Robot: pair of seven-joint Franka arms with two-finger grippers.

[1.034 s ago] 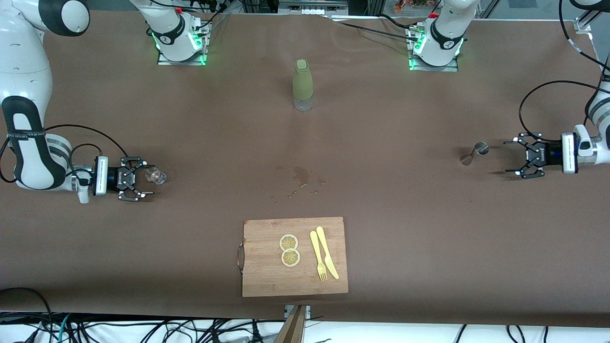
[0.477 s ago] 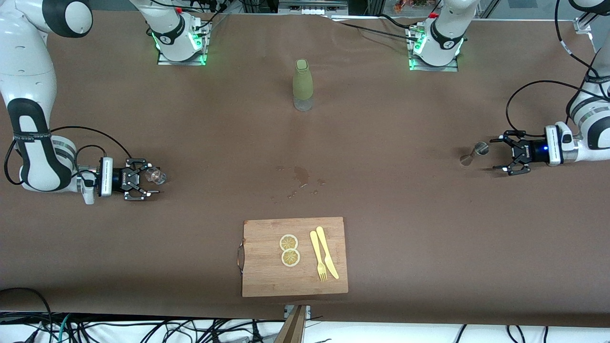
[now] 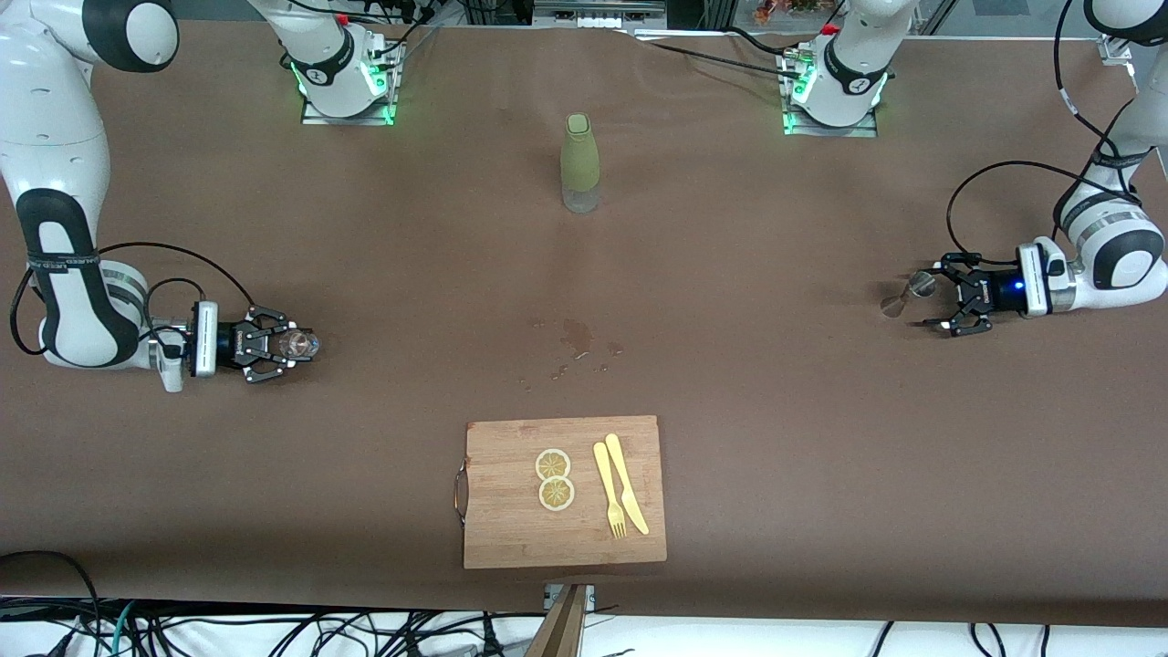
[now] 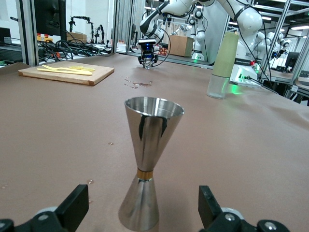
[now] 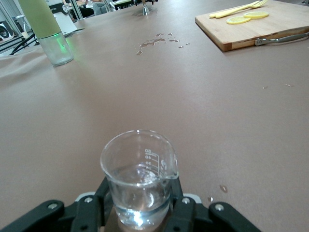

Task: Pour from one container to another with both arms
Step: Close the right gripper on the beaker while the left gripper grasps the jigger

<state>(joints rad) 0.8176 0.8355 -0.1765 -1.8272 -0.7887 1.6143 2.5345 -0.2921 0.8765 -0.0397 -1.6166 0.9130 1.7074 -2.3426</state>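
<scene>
The small clear glass cup [image 3: 298, 344] stands on the brown table at the right arm's end, with some clear liquid in it. My right gripper [image 3: 290, 347] is shut on the cup [image 5: 140, 174], one black finger [image 5: 94, 205] pressed to each side of its base. The steel hourglass jigger [image 3: 908, 294] stands upright at the left arm's end. My left gripper [image 3: 929, 298] is low at the table and open. Its fingers [image 4: 72, 207] stand on either side of the jigger [image 4: 149, 159] and do not touch it.
A tall olive-green bottle [image 3: 580, 162] stands mid-table toward the arms' bases. Wet spots [image 3: 575, 347] mark the table's middle. A wooden cutting board [image 3: 511, 529] near the front edge carries two lemon slices [image 3: 554, 479] and a yellow knife and fork [image 3: 620, 497].
My right gripper has shut on the glass cup. My left gripper has slid toward the jigger until its open fingers stand on either side of it.
</scene>
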